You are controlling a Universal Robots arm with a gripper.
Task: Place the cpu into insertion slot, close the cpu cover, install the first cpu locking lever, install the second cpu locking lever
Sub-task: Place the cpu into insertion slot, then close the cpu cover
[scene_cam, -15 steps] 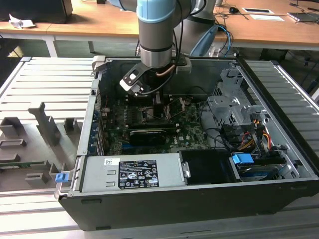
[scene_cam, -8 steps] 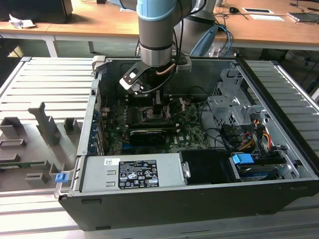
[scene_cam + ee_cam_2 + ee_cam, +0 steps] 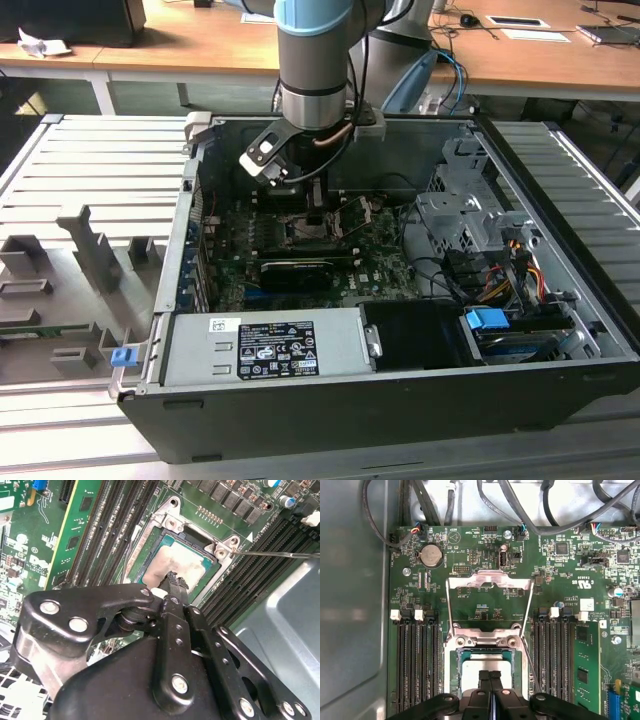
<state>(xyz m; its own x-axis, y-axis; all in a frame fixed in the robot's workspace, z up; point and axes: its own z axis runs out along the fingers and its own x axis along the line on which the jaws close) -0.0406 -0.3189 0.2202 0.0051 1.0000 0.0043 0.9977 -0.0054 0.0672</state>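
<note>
The cpu, pale silver and square, sits flat in its socket, right under the pinched-together tips of the gripper. The cpu cover, an open-middled silver frame, is swung back on its hinge just beyond those tips.

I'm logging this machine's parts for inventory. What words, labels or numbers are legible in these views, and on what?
Nothing can be quoted with confidence.
The label on the power-supply box: dense print and symbols, too small to read.
White print on the motherboard: too small to read reliably.
The white sticker on that board: blurred.
The cpu: pale top, no print visible.
</note>
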